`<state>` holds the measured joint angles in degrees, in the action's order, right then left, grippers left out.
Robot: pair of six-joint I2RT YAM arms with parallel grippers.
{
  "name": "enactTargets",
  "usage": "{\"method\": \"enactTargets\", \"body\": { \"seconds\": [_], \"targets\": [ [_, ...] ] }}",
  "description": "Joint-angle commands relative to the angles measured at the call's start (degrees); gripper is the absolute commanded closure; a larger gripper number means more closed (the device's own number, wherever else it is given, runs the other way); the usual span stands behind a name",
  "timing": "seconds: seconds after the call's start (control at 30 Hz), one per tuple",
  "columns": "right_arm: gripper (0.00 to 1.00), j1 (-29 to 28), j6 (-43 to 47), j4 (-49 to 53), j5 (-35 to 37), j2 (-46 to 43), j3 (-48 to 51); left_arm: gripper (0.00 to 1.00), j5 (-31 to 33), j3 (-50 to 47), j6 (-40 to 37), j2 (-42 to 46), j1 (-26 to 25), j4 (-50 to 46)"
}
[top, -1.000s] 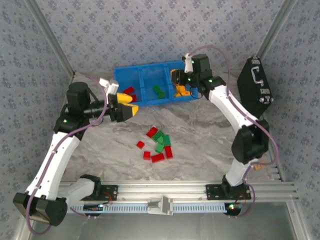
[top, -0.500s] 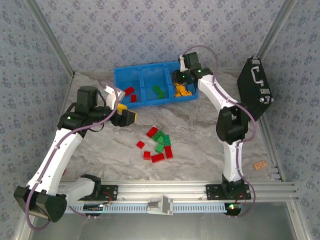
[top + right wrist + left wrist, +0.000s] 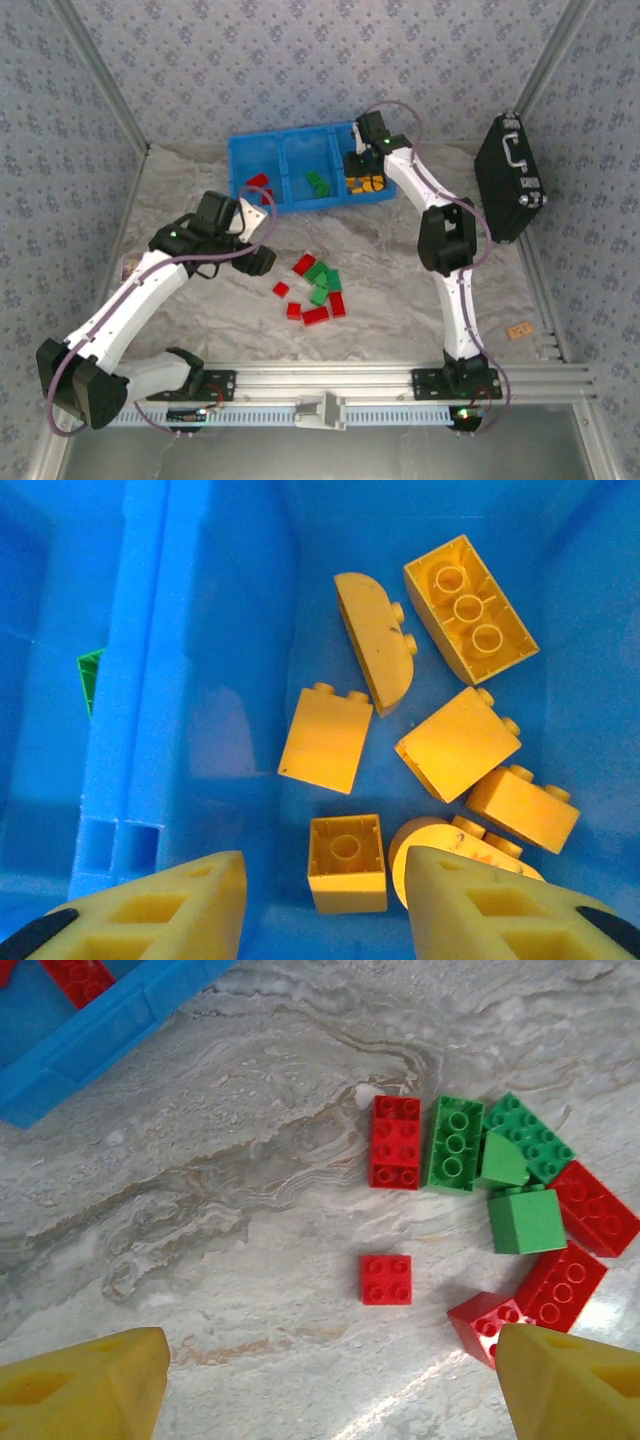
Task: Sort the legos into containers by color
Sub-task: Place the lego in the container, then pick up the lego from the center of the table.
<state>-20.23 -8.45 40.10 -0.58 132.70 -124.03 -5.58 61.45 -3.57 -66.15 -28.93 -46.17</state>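
Observation:
The blue tray (image 3: 290, 150) has three containers: red legos (image 3: 258, 185) on the left, green legos (image 3: 318, 182) in the middle, yellow legos (image 3: 365, 183) on the right. My right gripper (image 3: 357, 165) hangs open over the right container. Between its fingers a square yellow brick (image 3: 346, 862) lies upside down on the tray floor, touching neither finger. Several more yellow bricks (image 3: 458, 742) lie around it. My left gripper (image 3: 262, 258) stands open above the table, left of a loose pile of red and green legos (image 3: 315, 290). A small red brick (image 3: 386, 1280) lies just ahead of its jaws.
A black case with a metal handle (image 3: 510, 180) leans against the right wall. Patterned walls close in the marble table on three sides. The tray's front wall (image 3: 110, 1035) shows at the upper left of the left wrist view. A small orange tag (image 3: 518, 330) lies at the table's right edge.
My left gripper has moved away from the tray's left container, down toward the table. My right gripper has opened wider over the yellow container, and that arm has folded in closer.

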Motion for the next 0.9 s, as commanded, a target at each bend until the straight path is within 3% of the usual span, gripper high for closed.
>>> {"method": "enactTargets", "body": {
  "seconds": [0.0,0.17,0.5,0.73,0.87],
  "targets": [
    [0.52,0.2,1.4,1.3,1.3,-0.7,-0.8,0.15,4.3,-0.3,0.6,-0.7,-1.3,-1.1],
    [0.49,-0.2,2.1,1.2,1.5,-5.1,2.8,0.16,6.8,-3.0,3.5,-1.8,-3.9,1.0],
    [0.42,-3.2,2.5,-0.9,2.4,-24.0,20.1,0.20,13.9,-6.4,8.9,-11.3,-13.7,3.5],
    [0.35,-9.0,5.1,-2.0,-0.3,-35.7,32.4,0.21,12.5,-7.5,9.0,-19.1,-14.9,10.5],
    [0.33,-12.8,3.5,-1.2,0.6,-40.9,38.3,0.22,13.1,-5.9,8.7,-22.9,-16.0,9.7]
  ]
}}
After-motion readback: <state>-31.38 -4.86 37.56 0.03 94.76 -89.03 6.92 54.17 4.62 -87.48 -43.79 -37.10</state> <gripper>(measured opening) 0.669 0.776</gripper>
